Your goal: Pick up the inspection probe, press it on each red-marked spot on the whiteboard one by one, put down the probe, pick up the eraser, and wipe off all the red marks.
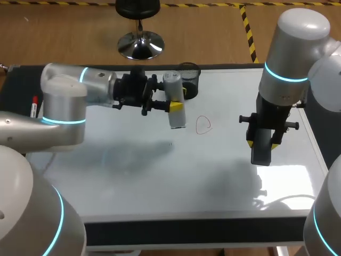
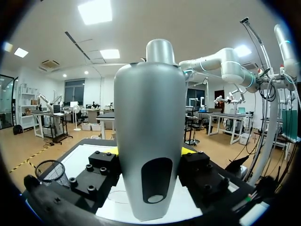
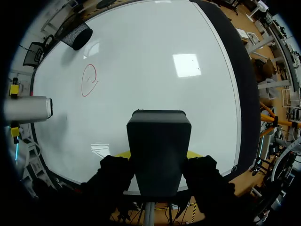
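Seeing my left gripper clamped on silver probe, tilted over whiteboard, just beside red circle on left-arm side. Right gripper grasping black eraser, well apart from red circle, opposite side. Mesh cup behind circle.

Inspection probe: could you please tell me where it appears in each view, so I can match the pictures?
Head view: the inspection probe is in the left tool, over the whiteboard, beside the red mark.
Left wrist view: it fills the middle, clamped in that tool.
Right wrist view: at the left edge, left of the right tool, which grips the eraser, near the red mark.
Shared landmark: the black mesh cup.
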Available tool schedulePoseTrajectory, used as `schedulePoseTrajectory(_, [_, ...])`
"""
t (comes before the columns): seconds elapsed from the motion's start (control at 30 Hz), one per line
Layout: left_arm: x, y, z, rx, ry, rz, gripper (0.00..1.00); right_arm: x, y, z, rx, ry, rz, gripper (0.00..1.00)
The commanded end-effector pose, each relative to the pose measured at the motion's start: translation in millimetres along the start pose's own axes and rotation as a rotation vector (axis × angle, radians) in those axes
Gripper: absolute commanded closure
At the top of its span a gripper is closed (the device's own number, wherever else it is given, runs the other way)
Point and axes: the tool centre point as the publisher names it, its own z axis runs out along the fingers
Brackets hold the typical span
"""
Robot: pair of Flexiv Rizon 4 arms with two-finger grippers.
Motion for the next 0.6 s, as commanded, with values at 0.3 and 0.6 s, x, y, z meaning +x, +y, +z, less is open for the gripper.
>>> schedulePoseTrajectory(0.3, [-17.5,4.2,41,0.000,0.020,0.016,1.00,-1,0,-1,0.000,0.003,-0.001,1.00])
schedulePoseTrajectory(0.6, [-29.1,9.3,62,-0.007,0.034,0.022,1.00,-1,0,-1,0.000,0.003,-0.001,1.00])
